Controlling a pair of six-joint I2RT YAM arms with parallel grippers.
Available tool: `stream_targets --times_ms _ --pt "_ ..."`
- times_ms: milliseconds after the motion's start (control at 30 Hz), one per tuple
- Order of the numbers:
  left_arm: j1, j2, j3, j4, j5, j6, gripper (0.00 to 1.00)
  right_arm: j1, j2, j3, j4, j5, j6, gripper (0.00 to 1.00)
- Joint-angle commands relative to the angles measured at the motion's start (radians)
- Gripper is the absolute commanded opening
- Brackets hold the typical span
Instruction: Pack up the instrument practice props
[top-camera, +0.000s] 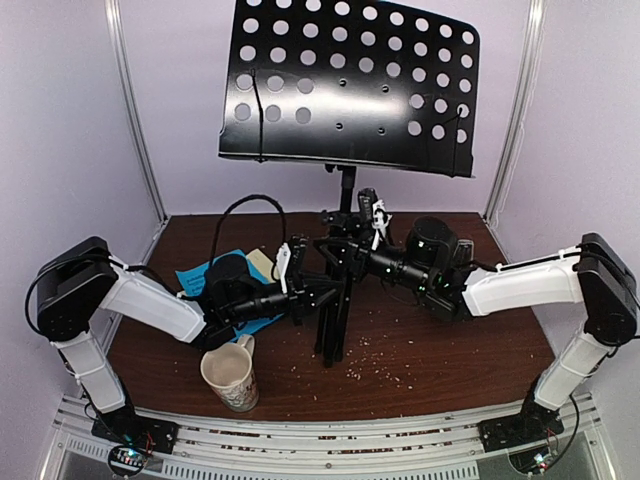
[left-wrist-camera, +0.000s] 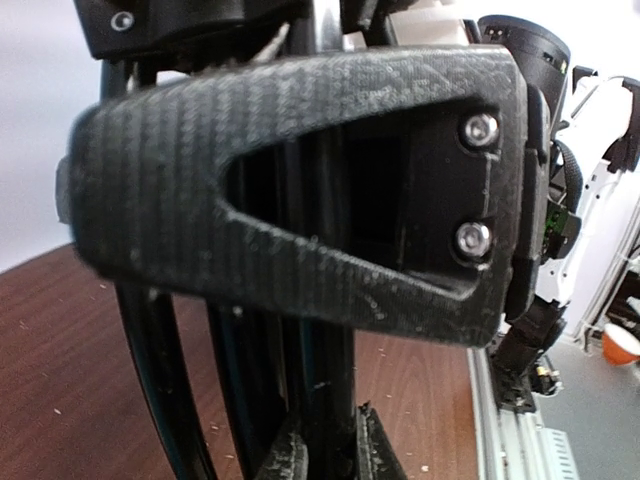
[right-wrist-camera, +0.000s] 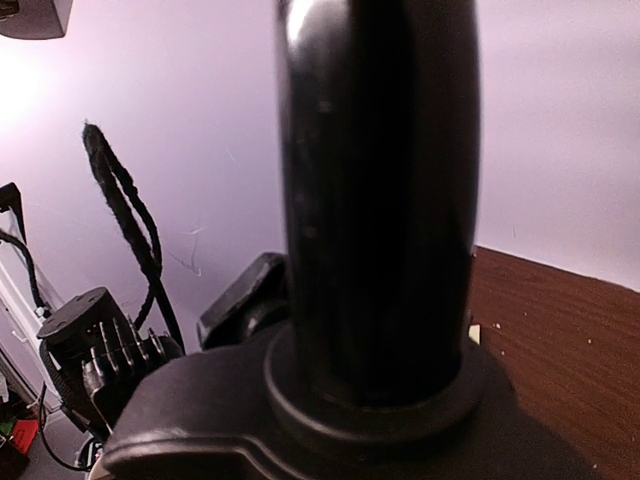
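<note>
The black perforated music stand (top-camera: 350, 85) stands at mid-table, its tripod legs (top-camera: 335, 320) folded in against the pole (top-camera: 346, 190). My left gripper (top-camera: 305, 285) reaches in from the left and is shut on the lower stand. In the left wrist view the pole (left-wrist-camera: 330, 380) sits between the left gripper's (left-wrist-camera: 335, 445) two fingertips. From the right, my right gripper (top-camera: 350, 248) is at the pole higher up. The right wrist view is filled by the pole (right-wrist-camera: 380, 200) and its collar (right-wrist-camera: 370, 400), so those jaws are hidden. Blue music sheets (top-camera: 195, 275) and a pale yellow one (top-camera: 262, 262) lie under my left arm.
A cream patterned mug (top-camera: 230, 375) stands near the front edge, just below my left forearm. A black cable (top-camera: 250, 205) loops up behind the left arm. Crumbs (top-camera: 385, 355) dot the brown tabletop. Metal frame posts (top-camera: 135, 110) and pale walls close in the back corners.
</note>
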Motion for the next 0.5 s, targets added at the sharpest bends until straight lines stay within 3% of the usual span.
stream_targets --times_ms 0,167,467 --pt "-0.04 -0.064 0.053 0.113 0.123 -0.137 0.0 -0.01 -0.097 0.1 -0.218 0.178 -0.006 0.0" --pt "-0.059 -0.088 0.046 0.089 0.11 -0.339 0.0 -0.009 -0.126 0.141 -0.42 0.232 0.087 0.0" --pt "-0.08 -0.107 -0.027 0.052 0.032 -0.597 0.0 -0.009 -0.086 0.124 -0.527 0.267 0.285 0.0"
